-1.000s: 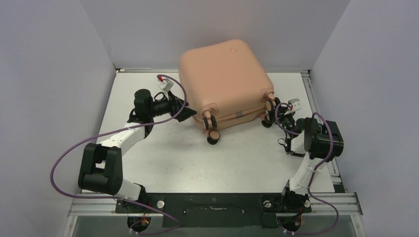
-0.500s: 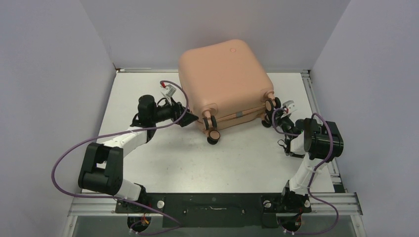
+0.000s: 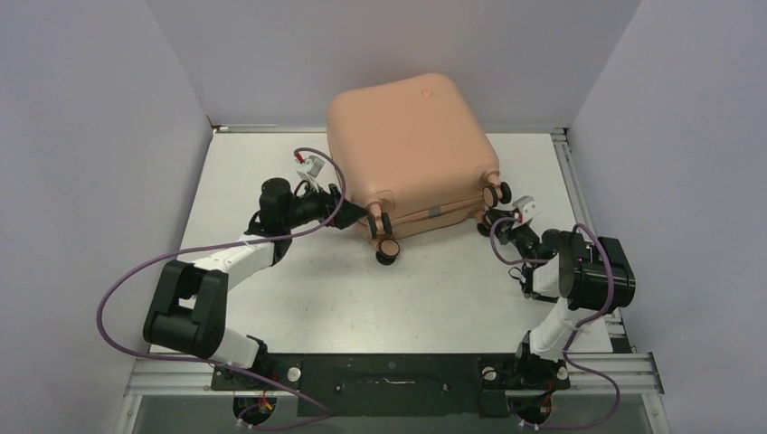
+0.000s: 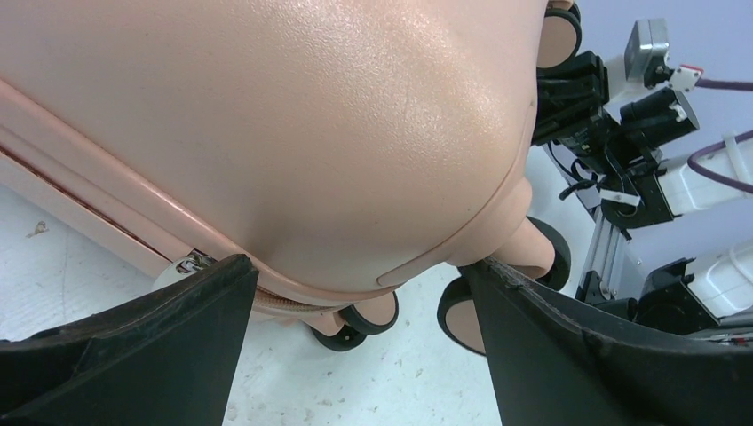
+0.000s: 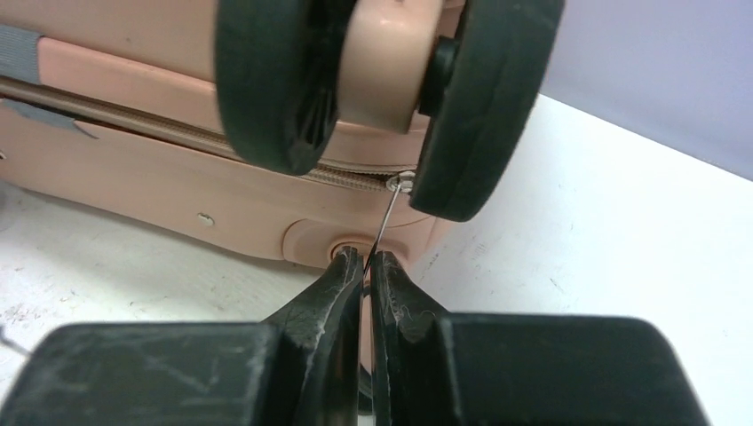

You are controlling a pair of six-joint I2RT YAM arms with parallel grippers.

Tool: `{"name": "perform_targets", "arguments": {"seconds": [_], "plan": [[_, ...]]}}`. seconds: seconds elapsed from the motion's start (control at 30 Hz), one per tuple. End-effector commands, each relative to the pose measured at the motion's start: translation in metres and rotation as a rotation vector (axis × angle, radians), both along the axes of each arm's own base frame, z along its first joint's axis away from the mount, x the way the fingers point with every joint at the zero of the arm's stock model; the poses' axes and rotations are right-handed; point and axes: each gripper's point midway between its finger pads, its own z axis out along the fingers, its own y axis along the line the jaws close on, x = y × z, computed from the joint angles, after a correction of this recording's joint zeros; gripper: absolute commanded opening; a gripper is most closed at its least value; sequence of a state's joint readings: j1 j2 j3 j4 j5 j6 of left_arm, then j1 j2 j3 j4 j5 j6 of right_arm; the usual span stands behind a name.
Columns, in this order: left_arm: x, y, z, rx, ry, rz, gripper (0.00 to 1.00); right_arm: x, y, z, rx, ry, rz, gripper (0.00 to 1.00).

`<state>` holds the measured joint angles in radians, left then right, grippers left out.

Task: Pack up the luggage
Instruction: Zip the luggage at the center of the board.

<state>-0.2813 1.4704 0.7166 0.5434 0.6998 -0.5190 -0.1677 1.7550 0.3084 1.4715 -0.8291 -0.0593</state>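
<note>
Right gripper pinches the zipper pull of the luggage; left gripper stands wide open around its lower corner.

Top view looks down from behind; both wrist views sit close against the luggage

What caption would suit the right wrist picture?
Jaws pinched shut on the zipper pull of the luggage, beside a wheel.
</note>
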Motion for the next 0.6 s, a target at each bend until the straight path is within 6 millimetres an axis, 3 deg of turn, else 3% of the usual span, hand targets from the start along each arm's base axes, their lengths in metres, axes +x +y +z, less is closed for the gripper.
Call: {"name": "perform_targets", "arguments": {"seconds": [0.0, 0.2, 0.4, 0.57], "plan": [[0.009, -0.009, 0.008, -0.027, -0.021, 0.042, 0.93, -0.025, 0.033, 0.078, -0.127, -0.379, 0.187, 0.05], [0.008, -0.016, 0.005, -0.032, -0.003, 0.039, 0.92, -0.034, 0.044, 0.077, -0.162, -0.381, 0.262, 0.05], [0.007, -0.015, 0.005, -0.028, -0.005, 0.038, 0.92, -0.009, 0.021, 0.075, -0.224, -0.345, 0.086, 0.05], [0.008, -0.013, 0.004, -0.025, -0.006, 0.04, 0.92, 0.015, -0.006, 0.069, -0.231, -0.268, -0.076, 0.35]]}}
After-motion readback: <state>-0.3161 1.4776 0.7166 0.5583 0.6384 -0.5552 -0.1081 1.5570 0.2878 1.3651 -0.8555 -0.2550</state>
